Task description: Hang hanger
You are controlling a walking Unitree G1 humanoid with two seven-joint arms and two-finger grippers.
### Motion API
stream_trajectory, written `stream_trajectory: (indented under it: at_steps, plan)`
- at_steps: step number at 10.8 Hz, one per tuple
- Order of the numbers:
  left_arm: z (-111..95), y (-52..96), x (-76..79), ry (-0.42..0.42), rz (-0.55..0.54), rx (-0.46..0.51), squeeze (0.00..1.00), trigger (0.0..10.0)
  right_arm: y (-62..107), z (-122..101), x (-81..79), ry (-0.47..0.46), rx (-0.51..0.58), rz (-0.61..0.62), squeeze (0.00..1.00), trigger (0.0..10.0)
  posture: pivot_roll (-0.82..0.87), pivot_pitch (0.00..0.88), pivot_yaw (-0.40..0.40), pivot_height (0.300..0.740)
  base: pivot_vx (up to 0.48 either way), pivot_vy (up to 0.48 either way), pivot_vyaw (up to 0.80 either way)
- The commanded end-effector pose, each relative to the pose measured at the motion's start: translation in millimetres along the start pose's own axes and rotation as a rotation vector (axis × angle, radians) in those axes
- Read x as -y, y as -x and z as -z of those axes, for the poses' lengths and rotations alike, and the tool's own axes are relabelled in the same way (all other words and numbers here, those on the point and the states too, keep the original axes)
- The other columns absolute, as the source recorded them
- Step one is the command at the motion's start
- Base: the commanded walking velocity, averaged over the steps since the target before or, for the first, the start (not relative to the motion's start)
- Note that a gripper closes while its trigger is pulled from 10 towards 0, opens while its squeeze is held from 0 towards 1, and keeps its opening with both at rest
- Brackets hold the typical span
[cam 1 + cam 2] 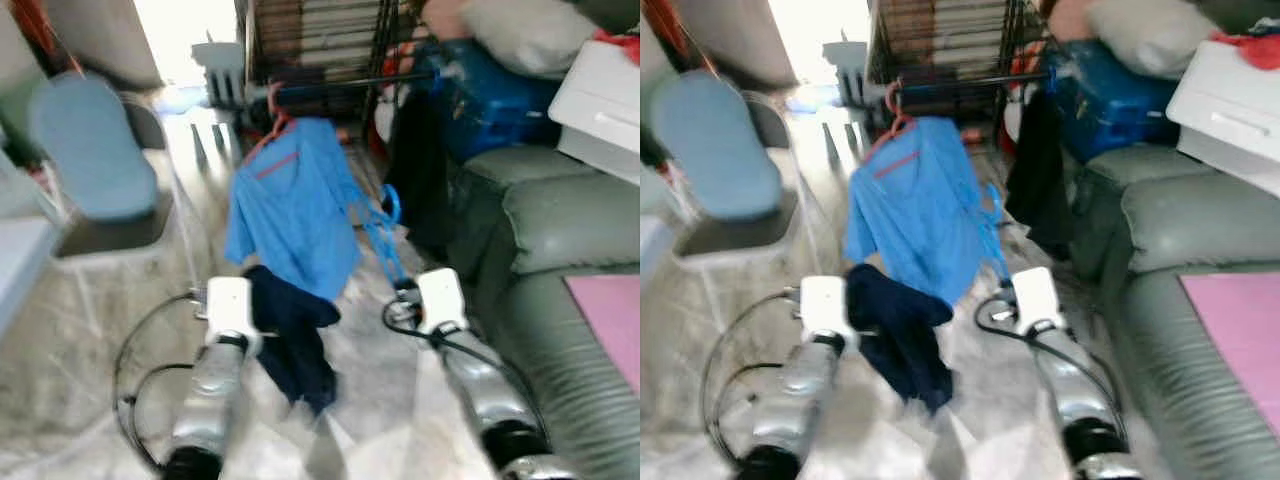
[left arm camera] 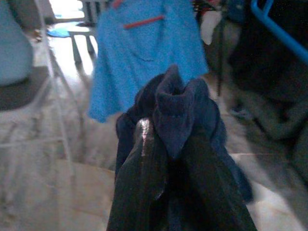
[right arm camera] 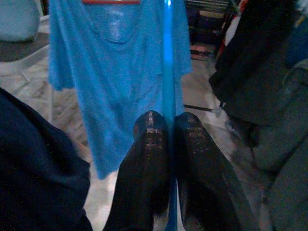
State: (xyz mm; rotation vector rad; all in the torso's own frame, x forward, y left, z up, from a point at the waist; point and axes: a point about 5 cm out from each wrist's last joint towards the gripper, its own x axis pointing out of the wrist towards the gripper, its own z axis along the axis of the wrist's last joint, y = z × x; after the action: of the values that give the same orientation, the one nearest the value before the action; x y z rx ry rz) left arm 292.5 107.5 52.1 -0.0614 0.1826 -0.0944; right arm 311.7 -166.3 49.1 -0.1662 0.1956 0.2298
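Note:
A bright blue shirt (image 1: 295, 210) hangs on a red hanger (image 1: 275, 125) from a black rail (image 1: 340, 85) ahead of me. My left gripper (image 2: 159, 130) is shut on a dark navy garment (image 1: 295, 330), which bunches over the fingertips and droops toward the floor, low in front of the shirt. My right gripper (image 3: 168, 120) is shut on a thin blue hanger (image 3: 167, 57). The blue hanger (image 1: 385, 225) rises from the gripper along the shirt's right edge, still below the rail.
A black garment (image 1: 415, 170) hangs at the right end of the rail. A green sofa (image 1: 560, 230) with a pink sheet (image 1: 610, 310) is close on the right, with a white box (image 1: 600, 100) and blue bag (image 1: 500, 95) behind. A blue-backed chair (image 1: 90, 150) stands left.

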Motion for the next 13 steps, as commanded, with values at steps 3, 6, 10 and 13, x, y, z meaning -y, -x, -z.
stream_trajectory:
  at_steps: [3, 6, 10, 13]
  plan:
    - [-3.7, -0.8, -6.7, -0.001, 0.006, 0.012, 0.00, 10.0, -1.0, 0.0, -4.1, -0.012, -0.002, -0.012, 0.00, 10.0, -0.09, 0.000, 0.024, 0.740, 0.000, 0.314, 0.00]
    - [-2.3, -0.1, -3.1, -0.008, 0.028, 0.005, 0.00, 10.0, -0.1, 0.3, -3.6, -0.012, -0.002, -0.007, 0.00, 10.0, -0.09, 0.000, 0.029, 0.740, 0.000, 0.480, 0.00]
    - [-3.3, 0.1, -0.8, -0.015, 0.048, 0.008, 0.00, 10.0, -0.5, 0.9, -3.8, -0.014, -0.008, -0.001, 0.00, 10.0, -0.09, 0.000, 0.032, 0.740, -0.064, 0.120, 0.00]
    - [-3.8, 0.0, -1.1, -0.021, 0.055, 0.008, 0.00, 10.0, -0.8, 1.6, -4.8, -0.016, -0.012, 0.000, 0.00, 10.0, -0.09, 0.000, 0.036, 0.740, -0.311, 0.000, 0.00]
